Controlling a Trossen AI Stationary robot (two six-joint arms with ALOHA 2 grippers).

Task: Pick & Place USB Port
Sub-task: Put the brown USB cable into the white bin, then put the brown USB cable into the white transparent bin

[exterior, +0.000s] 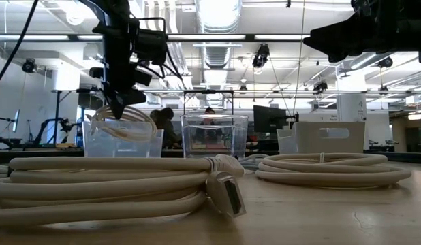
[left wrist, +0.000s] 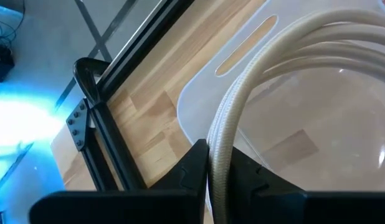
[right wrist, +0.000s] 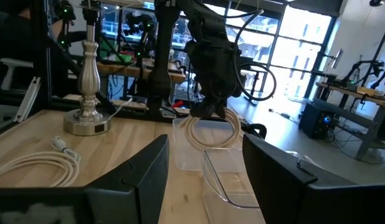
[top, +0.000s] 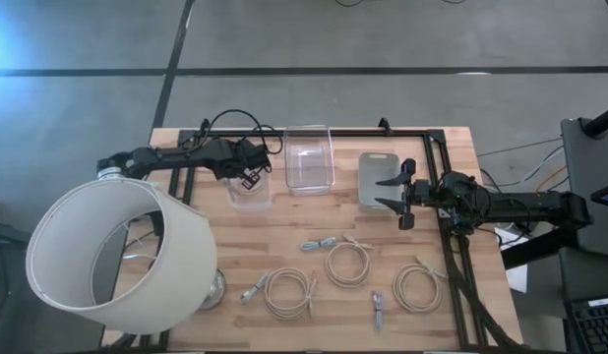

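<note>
A coiled white USB cable (exterior: 122, 122) hangs from my left gripper (exterior: 117, 102), which is shut on it above the left clear bin (top: 250, 193). The coil's lower part dips into that bin (exterior: 122, 143). My right gripper (top: 397, 194) is open and holds nothing, hovering beside the frosted bin (top: 378, 177) at the table's right. Its wrist view shows the hanging coil (right wrist: 211, 132) from across the table. Three more coiled cables (top: 289, 293) (top: 350, 264) (top: 419, 287) lie flat on the near half of the table. My left gripper pinches a few bundled strands of the coil (left wrist: 217, 155) between its two fingers (left wrist: 192, 168), coming from above and pointing down. The strands run lengthwise between the fingers. The coil (left wrist: 286, 50) hangs below them, its lower loops inside the clear bin (left wrist: 199, 93).
A taller clear bin (top: 309, 157) stands between the other two. A big white lampshade (top: 117, 256) on a metal base (top: 213, 290) covers the near left corner. Loose short cable ends (top: 319, 243) (top: 376, 307) lie among the coils. A black frame (top: 452, 265) runs along the right side.
</note>
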